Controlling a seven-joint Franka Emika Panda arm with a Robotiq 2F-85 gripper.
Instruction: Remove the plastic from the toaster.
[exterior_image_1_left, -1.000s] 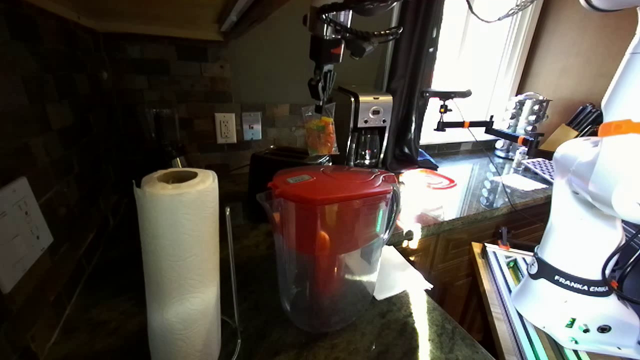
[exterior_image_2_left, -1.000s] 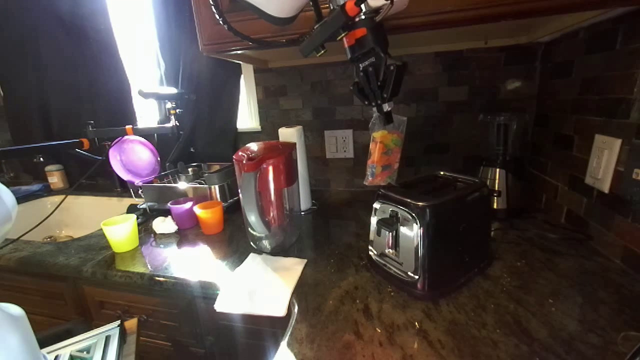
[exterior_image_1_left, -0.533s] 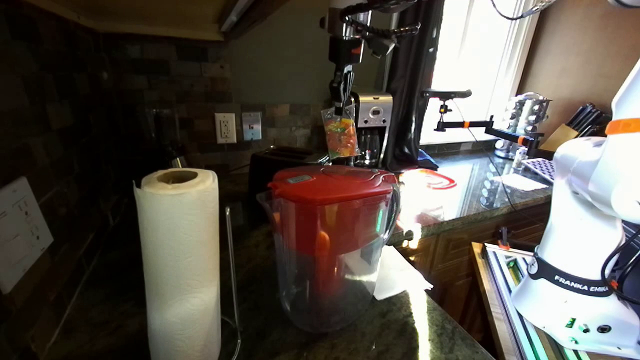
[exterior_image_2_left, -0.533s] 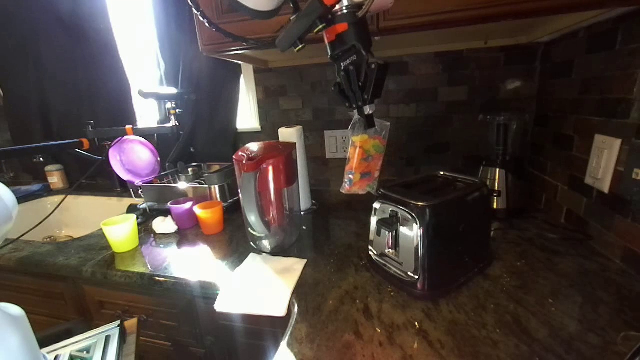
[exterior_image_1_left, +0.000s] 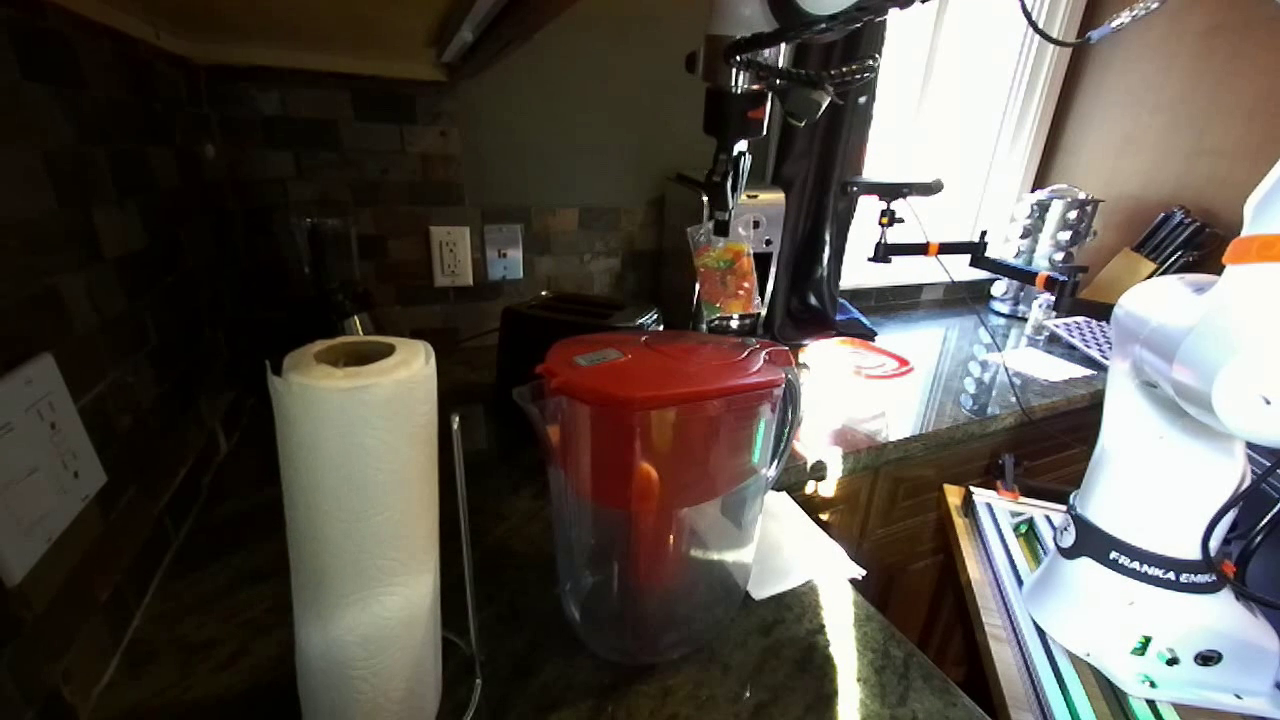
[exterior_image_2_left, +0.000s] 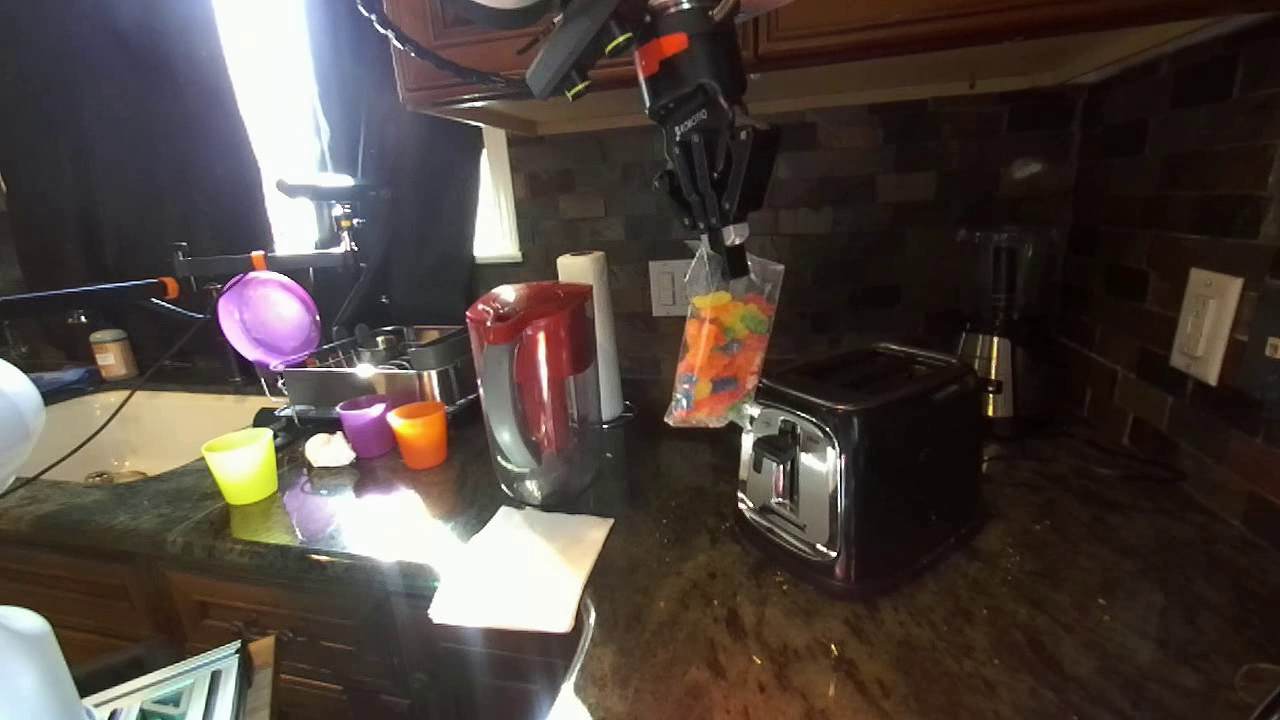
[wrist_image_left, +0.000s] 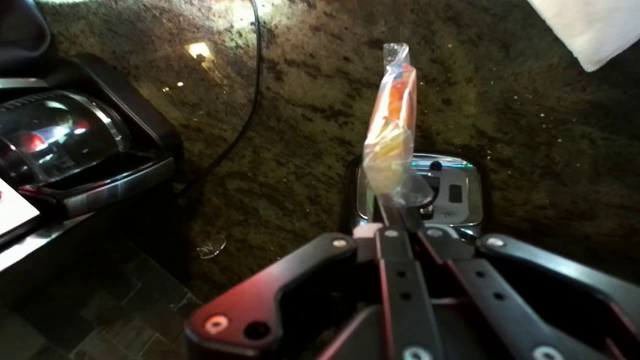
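Desk (exterior_image_2_left: 1080, 640): dark mottled stone.
Toaster (exterior_image_2_left: 900, 480): black and chrome, upright.
Gripper (exterior_image_2_left: 729, 256): pinched narrow, holding the plastic (exterior_image_2_left: 720, 355) by its top.
Plastic: clear bag, multicoloured inside, hanging beside the toaster's front end; touching or not, I cannot tell.

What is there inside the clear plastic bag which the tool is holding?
In an exterior view, the bag shows many small pieces, mostly orange, with some yellow, green and blue. Whatever lies deeper is covered by them, so I cannot see it.
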